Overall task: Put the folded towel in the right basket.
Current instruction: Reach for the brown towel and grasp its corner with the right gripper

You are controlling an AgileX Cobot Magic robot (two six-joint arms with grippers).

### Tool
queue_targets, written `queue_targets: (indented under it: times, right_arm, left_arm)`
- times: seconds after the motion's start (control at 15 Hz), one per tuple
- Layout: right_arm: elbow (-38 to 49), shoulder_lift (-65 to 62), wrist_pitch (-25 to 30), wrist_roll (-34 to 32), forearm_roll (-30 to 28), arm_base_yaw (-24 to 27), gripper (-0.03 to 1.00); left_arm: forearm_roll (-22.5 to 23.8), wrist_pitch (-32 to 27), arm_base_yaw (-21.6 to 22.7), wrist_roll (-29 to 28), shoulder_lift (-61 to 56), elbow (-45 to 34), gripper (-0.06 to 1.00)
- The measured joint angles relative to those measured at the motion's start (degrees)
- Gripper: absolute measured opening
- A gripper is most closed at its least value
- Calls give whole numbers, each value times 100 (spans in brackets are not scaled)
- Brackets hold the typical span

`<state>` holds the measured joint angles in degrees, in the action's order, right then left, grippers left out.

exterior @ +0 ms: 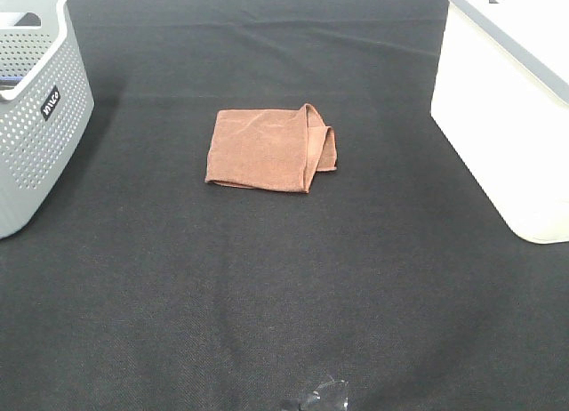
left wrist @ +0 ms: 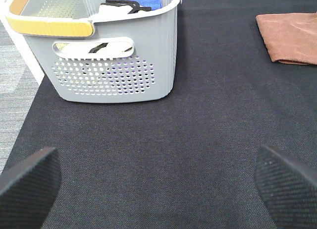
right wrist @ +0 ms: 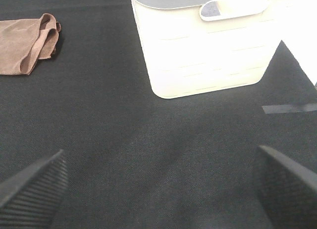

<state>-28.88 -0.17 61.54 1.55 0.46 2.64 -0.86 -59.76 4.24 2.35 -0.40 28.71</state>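
The folded brown towel [exterior: 269, 149] lies flat on the black table cloth near the middle. It also shows in the left wrist view [left wrist: 291, 37] and in the right wrist view [right wrist: 27, 43]. The right basket [exterior: 507, 100] is white with a grey rim and stands at the right edge; the right wrist view shows it [right wrist: 208, 45] ahead. My left gripper [left wrist: 158, 189] is open and empty, well short of the towel. My right gripper [right wrist: 158, 189] is open and empty, low over the cloth in front of the white basket. Neither arm shows in the exterior view.
A grey perforated basket [exterior: 36, 108] stands at the left edge; the left wrist view shows it [left wrist: 106, 65] with a yellow handle and some items inside. A strip of tape [right wrist: 290, 108] lies on the cloth by the white basket.
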Motion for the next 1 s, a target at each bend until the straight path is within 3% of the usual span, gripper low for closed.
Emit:
queue_targets:
  times: [0.53,0.67,1.0]
  right_arm:
    - [-34,126,23,0,52,0,97]
    - [-642,1312,166,0,464,0,97]
    - [-3340,4836,630,0,934,0,97]
  left_arm:
    - [0,0,0,0,0,0,99]
    - [0,0,0,0,0,0,99]
    - [0,0,0,0,0,0,99]
